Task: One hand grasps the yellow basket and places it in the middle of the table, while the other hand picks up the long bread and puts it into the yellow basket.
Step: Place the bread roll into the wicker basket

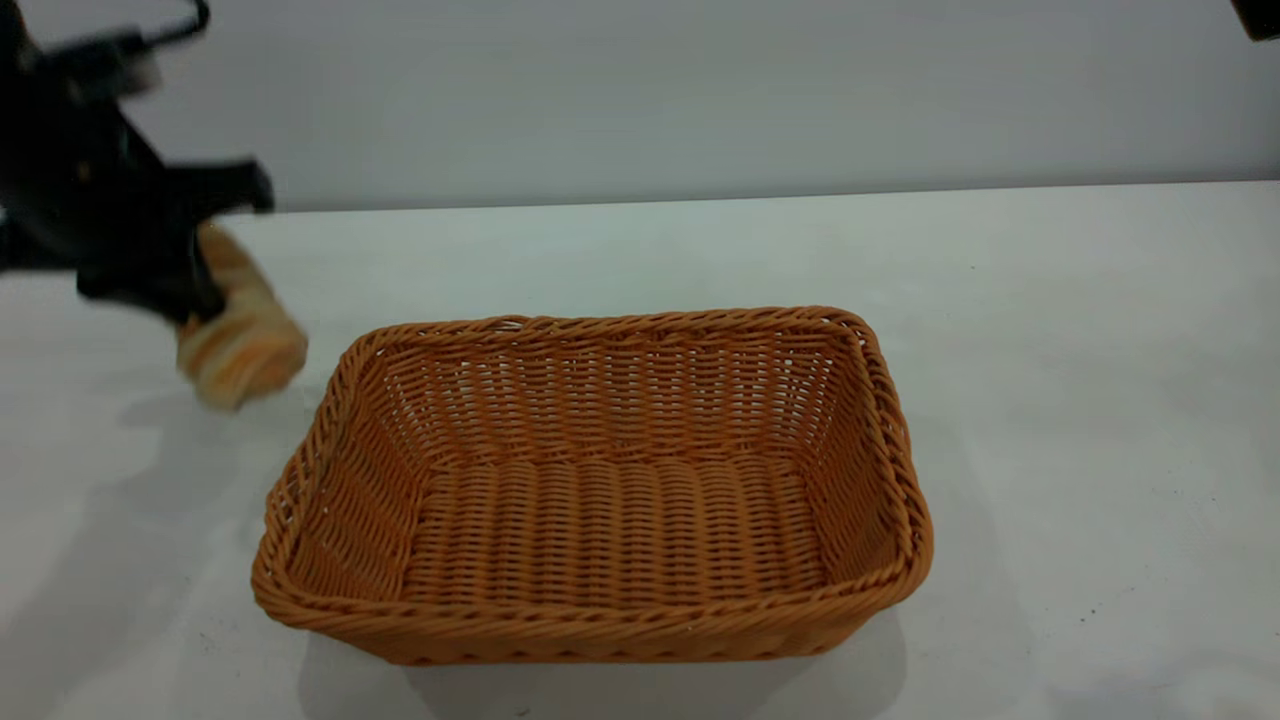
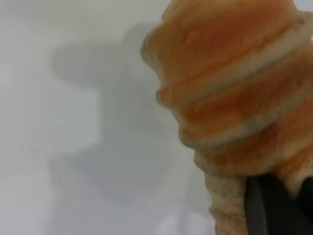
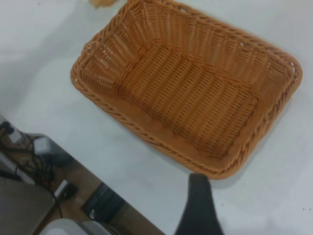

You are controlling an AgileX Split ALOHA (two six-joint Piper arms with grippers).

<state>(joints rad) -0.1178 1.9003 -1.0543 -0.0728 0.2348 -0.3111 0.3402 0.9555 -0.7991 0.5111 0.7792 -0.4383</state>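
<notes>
The yellow basket stands empty in the middle of the white table; it also shows in the right wrist view. My left gripper is shut on the long bread and holds it tilted above the table, just left of the basket's far left corner. In the left wrist view the striped bread fills the right half of the picture, with a black finger against it. Of my right arm only a bit shows at the top right. Its one visible finger hangs high above the basket's rim, holding nothing.
The table's edge shows in the right wrist view, with cables and equipment on the floor beyond it. A grey wall runs behind the table. Bare tabletop lies to the right of the basket.
</notes>
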